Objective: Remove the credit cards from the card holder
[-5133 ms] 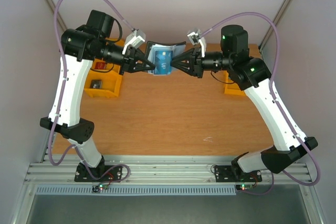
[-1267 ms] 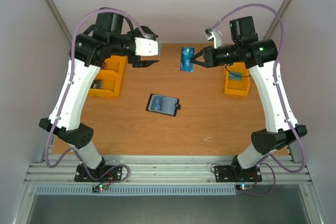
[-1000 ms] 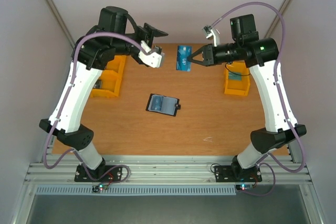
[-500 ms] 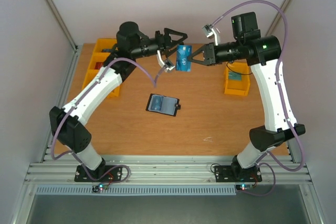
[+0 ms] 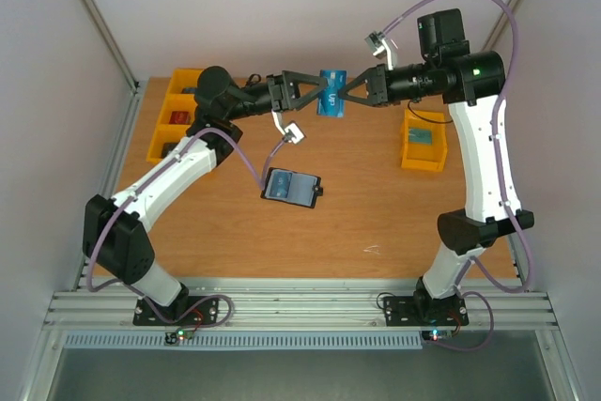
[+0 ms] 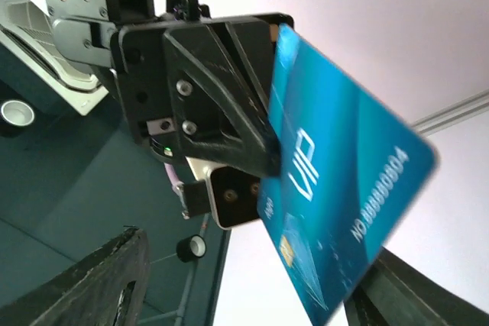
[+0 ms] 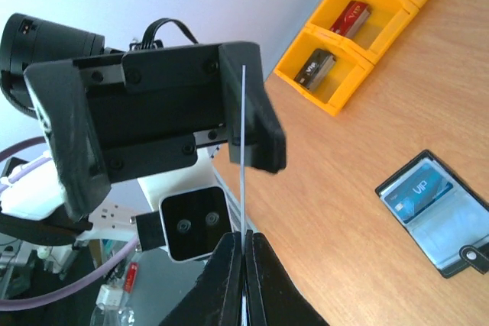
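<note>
**One card out and in mid-air, one left in the holder**

At 10 o'clock on the table (image 5: 376, 223) you have the yellow bins (image 5: 180, 76), with a red and a dark flat item inside. The left gripper (image 5: 315, 97) is stretched toward 12 o'clock with its fingers spread wide. In its wrist view they sit far apart with nothing pinched. Between them, up off the table at 12 o'clock, hangs the blue card (image 5: 331, 104), and the right wrist view puts its edge just beside one left finger. The right gripper (image 5: 345, 98) is clenched on that card's far end. Below, near the centre, the card holder (image 5: 290, 187) lies open and flat, touched by neither arm, with a second card (image 7: 419, 192) tucked in one panel. At 2 o'clock stands another yellow bin (image 5: 424, 161).

By my reading you are mid-handover. The first card is out but not put down, and the second has yet to be pulled.
</note>
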Controlling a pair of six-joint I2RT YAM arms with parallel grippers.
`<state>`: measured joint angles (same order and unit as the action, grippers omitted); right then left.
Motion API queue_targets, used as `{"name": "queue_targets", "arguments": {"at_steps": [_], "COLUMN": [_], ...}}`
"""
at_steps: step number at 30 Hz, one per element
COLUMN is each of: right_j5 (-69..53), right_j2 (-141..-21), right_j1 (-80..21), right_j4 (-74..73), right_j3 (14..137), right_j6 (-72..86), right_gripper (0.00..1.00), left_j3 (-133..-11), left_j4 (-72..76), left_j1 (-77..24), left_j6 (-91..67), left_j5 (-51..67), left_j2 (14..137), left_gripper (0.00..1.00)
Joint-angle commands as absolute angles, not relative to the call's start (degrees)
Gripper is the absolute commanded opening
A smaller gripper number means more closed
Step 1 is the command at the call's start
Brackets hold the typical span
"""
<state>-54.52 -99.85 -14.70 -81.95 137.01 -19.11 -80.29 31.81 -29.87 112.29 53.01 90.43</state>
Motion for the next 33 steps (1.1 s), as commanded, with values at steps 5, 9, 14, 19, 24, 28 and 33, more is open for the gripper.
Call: {"name": "queue_targets", "arguments": {"at_steps": [5, 9, 14, 19, 24, 28, 33], "right_j5": [-56.09, -56.84, -55.85, -48.43, -34.79, -22.25, -9.42], "right_j2": [-103.46, -103.47, -103.65, -102.99, -100.45, -97.46, -93.93], "right_j1": [-14.58, -14.59, -14.59, -14.38, -13.51, -13.32, -12.95], "right_j4": [-85.45, -85.31, -85.36, -84.8, -84.0, -81.9, -79.63], "right_j3": [143.7, 143.77, 143.86, 143.96, 142.03, 137.24, 131.61], "right_j6": [-20.03, -20.1, -20.24, -19.03, -17.56, -16.5, -14.7], "right_gripper": [0.01, 0.01, 0.01, 0.27, 0.96, 0.98, 0.98], "left_j3": [-78.41, -78.27, -76.66, -75.65, -79.58, -90.94, -100.77], "left_j4": [37.04, 37.49, 42.0, 40.11, 22.92, -3.12, -26.44], "left_j1": [-29.62, -29.62, -29.62, -29.62, -29.62, -29.58, -27.92], "left_j6": [110.25, 109.54, 105.44, 106.02, 111.01, 107.09, 97.7], "left_j5": [55.71, 55.48, 56.31, 51.35, 33.61, 13.85, -0.4], "left_j2": [88.96, 89.16, 89.2, 88.84, 88.44, 90.15, 94.42], "left_gripper": [0.55, 0.22, 0.0, 0.0, 0.0, 0.0, 0.0]}}
